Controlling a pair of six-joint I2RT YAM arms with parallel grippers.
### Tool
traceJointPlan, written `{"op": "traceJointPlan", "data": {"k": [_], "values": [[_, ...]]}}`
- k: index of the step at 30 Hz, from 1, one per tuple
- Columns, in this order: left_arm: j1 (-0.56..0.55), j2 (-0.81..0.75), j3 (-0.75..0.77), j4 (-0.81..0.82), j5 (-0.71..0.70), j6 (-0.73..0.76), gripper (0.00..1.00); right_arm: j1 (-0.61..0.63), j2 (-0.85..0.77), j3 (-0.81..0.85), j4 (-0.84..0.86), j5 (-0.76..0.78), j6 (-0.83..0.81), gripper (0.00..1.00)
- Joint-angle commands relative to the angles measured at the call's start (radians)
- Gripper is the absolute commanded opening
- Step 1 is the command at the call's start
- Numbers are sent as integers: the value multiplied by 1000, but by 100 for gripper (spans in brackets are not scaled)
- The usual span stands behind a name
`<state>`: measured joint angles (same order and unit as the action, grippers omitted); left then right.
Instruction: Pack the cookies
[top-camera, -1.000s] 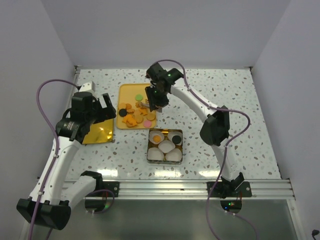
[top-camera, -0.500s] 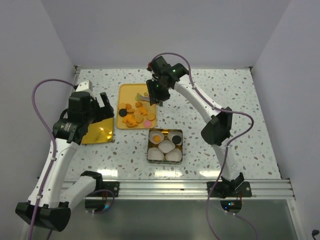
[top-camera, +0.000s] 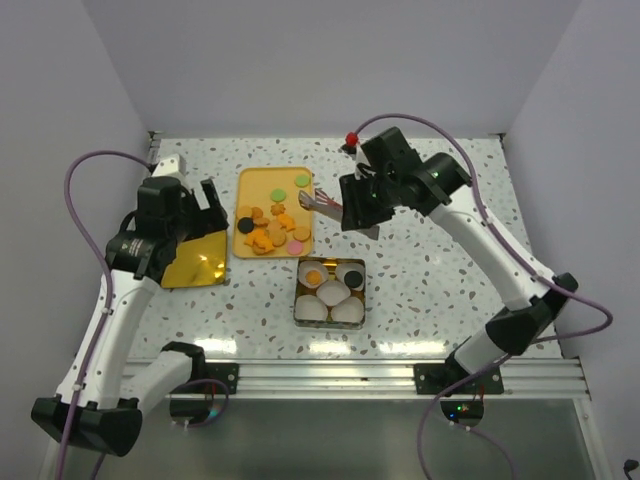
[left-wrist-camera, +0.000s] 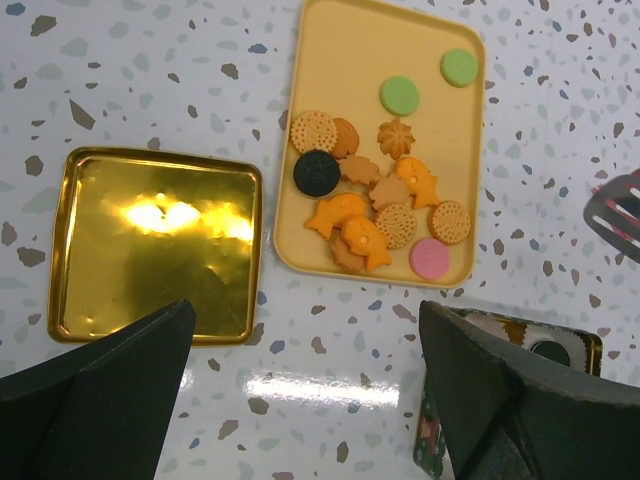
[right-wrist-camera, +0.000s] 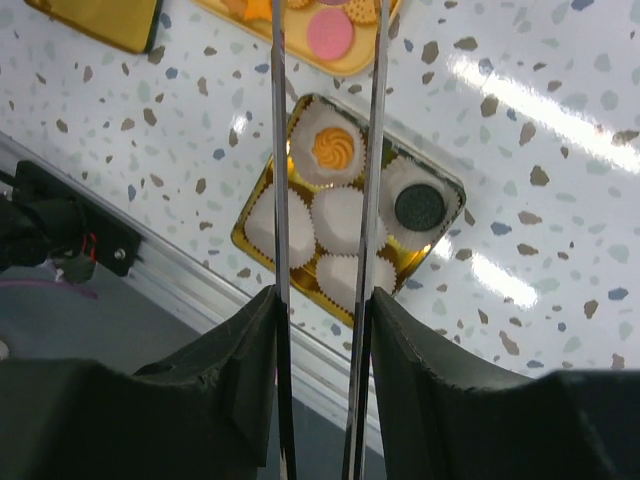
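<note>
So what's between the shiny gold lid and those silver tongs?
The yellow tray with the cookies on it lies between the gold lid and the tongs, seen best from the top view.

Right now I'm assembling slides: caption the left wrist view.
Cookies on a yellow tray beside a gold lid, framed by the open left gripper.

Cookies (top-camera: 270, 228) lie on tray (top-camera: 257, 184), lid (top-camera: 197, 265) left, tin (top-camera: 297, 296) before.

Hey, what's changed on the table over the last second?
The right gripper, carrying its tongs, swung right, off the yellow tray, and now hangs beside it. The left gripper barely shifted and is open. The cookies, tin and gold lid stayed put.
</note>
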<state>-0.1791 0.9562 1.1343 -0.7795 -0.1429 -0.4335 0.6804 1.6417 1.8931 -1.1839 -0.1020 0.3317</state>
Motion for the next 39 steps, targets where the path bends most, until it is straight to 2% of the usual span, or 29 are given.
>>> {"op": "traceJointPlan", "data": {"k": [1,9,17,23,31,39], "values": [[3,24,30,46,9,24,100,1,-136,-133,33,-53,-10,41],[3,70,4,118,51,4,100,7,-374,-425,6,-94,-32,41],[3,78,-36,155,77,-20,100,10,-506,-566,-20,-156,-42,42],[3,67,-56,163,82,-36,100,24,-497,-595,-13,-200,-16,42],[3,35,-64,135,62,-40,100,31,-465,-669,3,-177,-17,40],[3,18,-74,118,51,-42,100,33,-419,-658,30,-174,-23,41]]}}
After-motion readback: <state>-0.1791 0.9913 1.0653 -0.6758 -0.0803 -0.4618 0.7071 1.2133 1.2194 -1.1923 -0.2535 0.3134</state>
